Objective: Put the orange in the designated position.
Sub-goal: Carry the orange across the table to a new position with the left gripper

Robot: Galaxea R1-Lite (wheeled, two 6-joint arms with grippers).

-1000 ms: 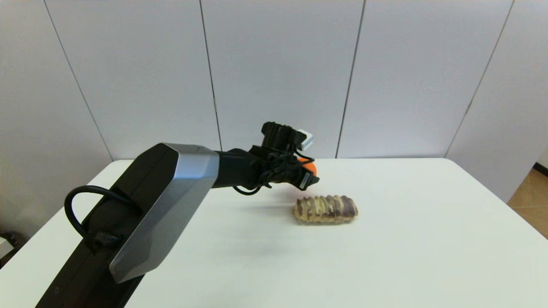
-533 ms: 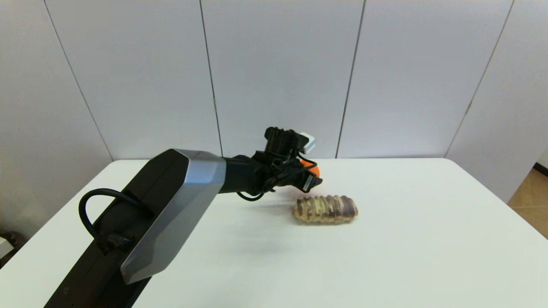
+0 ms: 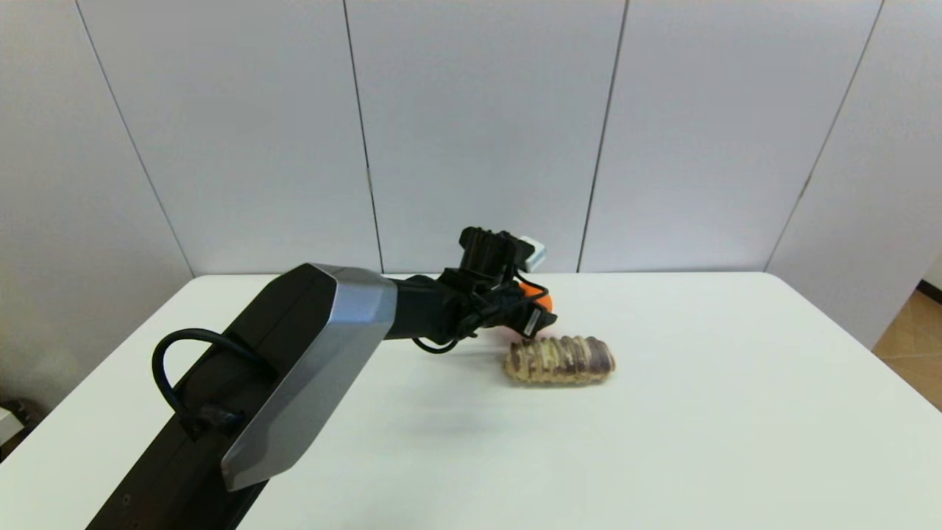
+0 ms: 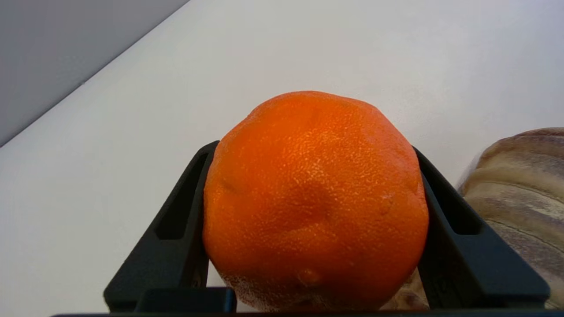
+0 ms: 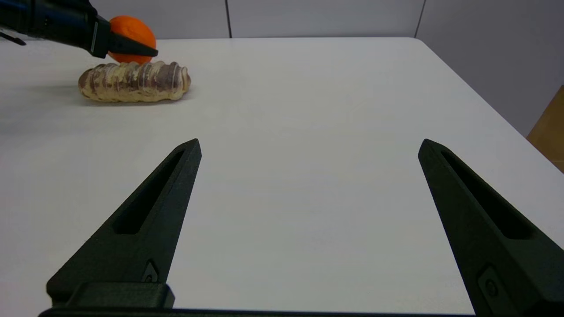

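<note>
White desk (image 3: 736, 412) under grey wall panels. At its twelve o'clock my left hand (image 3: 541, 313) is clamped across the widest part of the orange (image 4: 315, 202), just behind the bread roll (image 3: 559, 360). It looks light, firm, slightly yielding; dimpled skin should grip. Right hand (image 5: 308, 147) idles, spread.

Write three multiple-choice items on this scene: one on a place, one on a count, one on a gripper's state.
1. Where is the small round bright-orange fruit?
A. between the left gripper's fingers
B. on top of the bread
C. at the table's near edge

2. How many ridged brown-and-cream bread rolls lie on the white table?
A. one
B. two
C. three

3. How is the right gripper?
A. shut on the bread
B. open, holding nothing
C. shut on the orange

Answers: 1 A, black fingers flank the fruit; 2 A, a single roll shows; 3 B, its fingers stand wide apart.
</note>
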